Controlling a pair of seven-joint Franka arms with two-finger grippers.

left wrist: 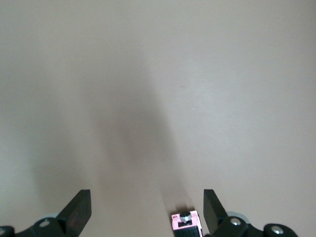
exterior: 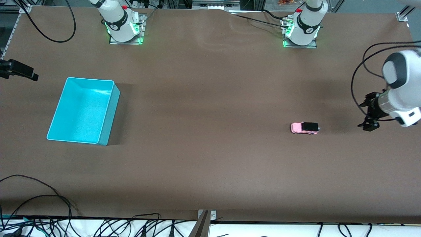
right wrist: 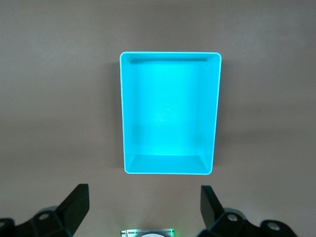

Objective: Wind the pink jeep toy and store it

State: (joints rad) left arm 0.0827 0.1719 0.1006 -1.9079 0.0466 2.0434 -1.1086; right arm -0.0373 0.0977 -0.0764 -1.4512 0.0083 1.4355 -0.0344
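The pink jeep toy (exterior: 304, 127) stands on the brown table toward the left arm's end, with a light pink body and a black roof. My left gripper (exterior: 369, 126) hangs open over the table a little way off from it, closer to the table's end, and holds nothing. In the left wrist view the pink jeep toy (left wrist: 186, 224) shows only partly at the picture's edge, close to one finger of the left gripper (left wrist: 147, 197). My right gripper (right wrist: 144, 192) is open and empty, high over the cyan bin (right wrist: 169, 66); its fingers show at the left edge of the front view.
The cyan bin (exterior: 108, 113) stands empty toward the right arm's end of the table. My black right gripper (exterior: 18, 69) sticks in at that end's edge. Cables (exterior: 49, 197) lie along the table edge nearest the front camera. Wide bare tabletop lies between bin and jeep.
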